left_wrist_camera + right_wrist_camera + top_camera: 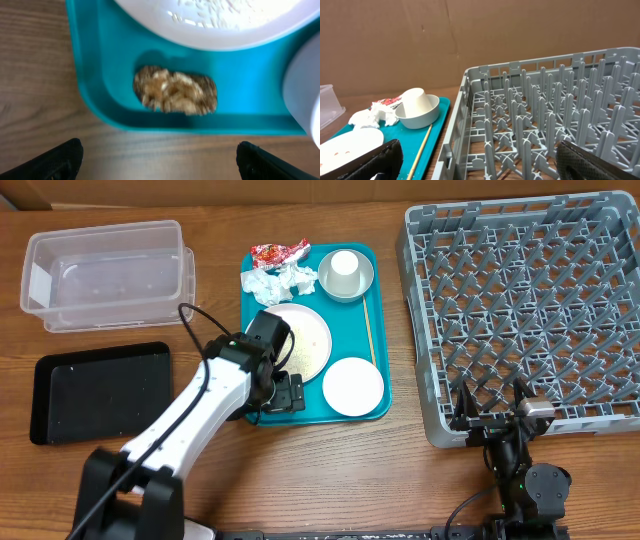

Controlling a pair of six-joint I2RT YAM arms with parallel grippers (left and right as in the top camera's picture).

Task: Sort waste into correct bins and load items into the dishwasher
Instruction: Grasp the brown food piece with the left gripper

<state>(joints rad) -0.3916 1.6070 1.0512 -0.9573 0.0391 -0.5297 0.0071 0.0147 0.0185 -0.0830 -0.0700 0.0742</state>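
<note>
Left gripper (287, 393) wide open, arm stretched forward; right gripper (492, 406) wide open, arm folded back.

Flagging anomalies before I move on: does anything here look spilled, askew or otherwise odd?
A brown snack piece lies loose in a corner of the teal tray, off any dish; the white cup appears upside down in the grey bowl.

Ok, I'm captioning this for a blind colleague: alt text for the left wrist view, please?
A small brown snack piece lies in a corner of the teal tray, just beyond the open left gripper, whose black fingertips frame the bottom edge. Above it sits a white plate with rice-like crumbs; a second white dish edges in at right.
</note>
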